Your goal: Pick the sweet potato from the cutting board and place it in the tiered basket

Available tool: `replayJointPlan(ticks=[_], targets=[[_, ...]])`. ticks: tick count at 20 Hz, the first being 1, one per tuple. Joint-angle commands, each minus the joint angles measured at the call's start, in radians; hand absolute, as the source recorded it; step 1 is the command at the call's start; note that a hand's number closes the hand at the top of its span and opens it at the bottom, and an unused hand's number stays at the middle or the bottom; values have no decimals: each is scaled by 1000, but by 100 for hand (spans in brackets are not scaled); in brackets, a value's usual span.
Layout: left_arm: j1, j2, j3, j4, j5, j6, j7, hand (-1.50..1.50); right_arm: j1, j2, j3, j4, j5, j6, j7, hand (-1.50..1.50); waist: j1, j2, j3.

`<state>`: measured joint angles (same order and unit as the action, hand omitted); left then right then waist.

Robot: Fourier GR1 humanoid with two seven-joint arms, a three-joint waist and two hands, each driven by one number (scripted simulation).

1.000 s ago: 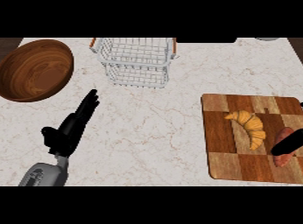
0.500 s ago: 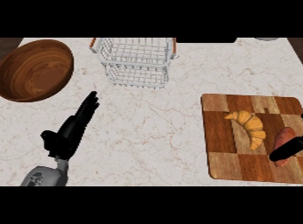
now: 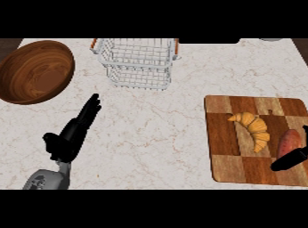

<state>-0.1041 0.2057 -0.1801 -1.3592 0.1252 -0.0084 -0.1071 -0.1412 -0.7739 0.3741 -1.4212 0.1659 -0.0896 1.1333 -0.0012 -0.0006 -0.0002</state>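
Black right hand at right edge of view, over right side of wooden cutting board. Fingers and thumb spread apart on either side of sweet potato, thumb below it, fingers at its right; not clamped, contact unclear. Sweet potato reddish-orange, lying on board, just right of croissant. Croissant golden, curved, near board's middle, close beside sweet potato but touching or not unclear.

Black left hand at lower left, over bare counter, fingers straight and together pointing up and slightly right, thumb sticking out left. Holding nothing. Grey forearm at lower edge below it.

White marbled counter with faint brownish veins, filling most of view. Checkered board of light and dark wood squares at right. White wire tiered basket at top centre, orange-brown handles on both sides, nothing visible inside. Large round wooden bowl at upper left, well apart from board. Dark wood-toned strips beyond counter's corners at top left and top right. Small pale object at top right edge, too cut off to tell.
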Motion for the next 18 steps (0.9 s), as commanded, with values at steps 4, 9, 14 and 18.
replayJointPlan(ticks=[4, 9, 14, 18], targets=[[-16, -15, 19, -43, -16, -16, 52, 0, -31, 125, -71, 140, 99, -22, -22, 150, 3, 1, 0], [-37, -33, 46, 79, -36, -29, -39, 0, -29, 196, -78, 156, 229, -137, -136, 150, 1, 2, 0], [28, -59, 41, -1, -75, -32, -36, 0, -59, 216, -183, 163, 289, -31, -151, 150, 3, 0, 0], [81, -77, 17, -79, -87, -29, 20, 0, 52, 179, -201, 18, 325, -13, -143, 150, -2, -2, 0]])
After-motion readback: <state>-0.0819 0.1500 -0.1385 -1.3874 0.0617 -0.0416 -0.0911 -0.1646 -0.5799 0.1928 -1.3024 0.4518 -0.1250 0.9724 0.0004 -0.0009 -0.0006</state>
